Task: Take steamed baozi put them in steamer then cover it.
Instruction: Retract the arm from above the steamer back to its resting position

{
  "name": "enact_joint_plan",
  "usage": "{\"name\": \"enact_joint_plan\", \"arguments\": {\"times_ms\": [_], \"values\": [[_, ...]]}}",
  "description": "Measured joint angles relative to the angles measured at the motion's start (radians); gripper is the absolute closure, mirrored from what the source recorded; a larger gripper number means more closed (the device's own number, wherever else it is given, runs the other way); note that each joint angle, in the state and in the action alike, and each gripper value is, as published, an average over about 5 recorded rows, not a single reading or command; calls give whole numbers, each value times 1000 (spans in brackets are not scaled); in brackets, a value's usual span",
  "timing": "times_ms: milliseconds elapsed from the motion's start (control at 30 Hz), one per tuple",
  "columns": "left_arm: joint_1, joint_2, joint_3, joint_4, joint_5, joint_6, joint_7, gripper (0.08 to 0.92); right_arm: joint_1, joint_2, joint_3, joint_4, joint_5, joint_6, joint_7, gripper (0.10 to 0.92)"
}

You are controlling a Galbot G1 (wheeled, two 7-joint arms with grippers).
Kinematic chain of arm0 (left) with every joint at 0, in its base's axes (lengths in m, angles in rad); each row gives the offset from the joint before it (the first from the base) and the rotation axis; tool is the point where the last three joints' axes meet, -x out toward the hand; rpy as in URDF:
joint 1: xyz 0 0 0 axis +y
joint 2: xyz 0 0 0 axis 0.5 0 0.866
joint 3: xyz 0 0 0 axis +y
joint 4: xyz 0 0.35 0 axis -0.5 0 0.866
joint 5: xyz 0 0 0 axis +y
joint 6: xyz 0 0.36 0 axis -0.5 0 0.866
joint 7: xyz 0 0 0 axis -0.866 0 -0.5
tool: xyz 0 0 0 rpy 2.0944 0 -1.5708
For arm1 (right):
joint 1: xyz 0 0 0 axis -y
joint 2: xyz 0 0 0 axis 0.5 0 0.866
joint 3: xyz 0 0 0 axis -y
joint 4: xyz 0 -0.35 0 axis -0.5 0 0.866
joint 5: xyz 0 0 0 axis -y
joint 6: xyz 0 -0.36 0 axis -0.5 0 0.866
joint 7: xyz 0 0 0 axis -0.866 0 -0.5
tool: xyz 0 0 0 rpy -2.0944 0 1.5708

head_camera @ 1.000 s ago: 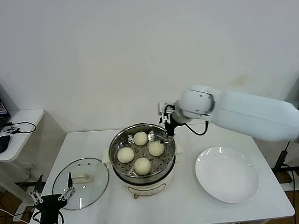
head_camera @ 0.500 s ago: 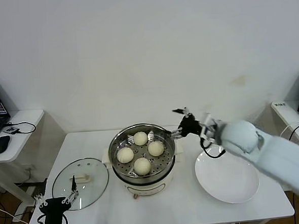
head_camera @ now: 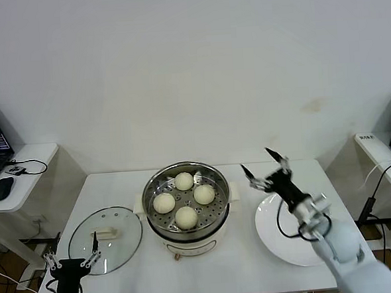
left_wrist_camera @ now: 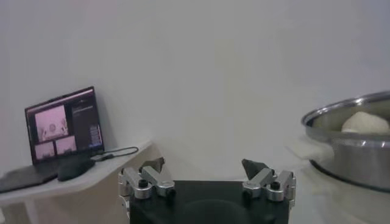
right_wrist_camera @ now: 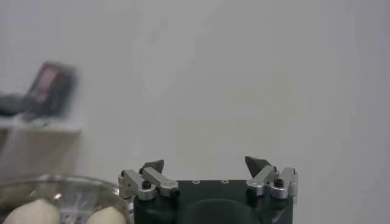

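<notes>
Four steamed baozi [head_camera: 184, 199] in uncovered steamer [head_camera: 188, 236]; both empty, wide-open: right gripper [head_camera: 261, 166], left gripper [head_camera: 72, 256], arm cut off.

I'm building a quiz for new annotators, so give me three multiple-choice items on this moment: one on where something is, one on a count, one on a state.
1. Where does the glass lid lie?
A. on the steamer
B. on the table to the robot's left of the steamer
C. on the white plate

2. How many steamed baozi are in the steamer?
A. two
B. three
C. four

3. What state is the right pincer in?
A. open and empty, above the white plate's inner edge
B. shut on a baozi
C. shut on the lid

Answers:
1 B, the lid lies flat on the table beside the uncovered pot.
2 C, four buns sit on the perforated tray.
3 A, its fingers are spread with nothing between them.
</notes>
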Motion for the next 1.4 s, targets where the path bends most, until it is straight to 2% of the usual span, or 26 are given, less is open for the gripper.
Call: {"name": "enact_joint_plan", "arguments": {"times_ms": [267,600,900,1400], "values": [[11,73,-73,80,378,-12,58,177,-227,191,224,44,-63,45,-6,203],[-13,165,-88,201,795,-54,84,177,-354,323,385,56,-95,73,24,203],[-120,220,-24,345,953,-87,70,177,-423,390,481,79,-118,89,49,203],[-318,239,68,521,1050,-110,65,177,-490,456,585,101,-133,100,69,203]]}}
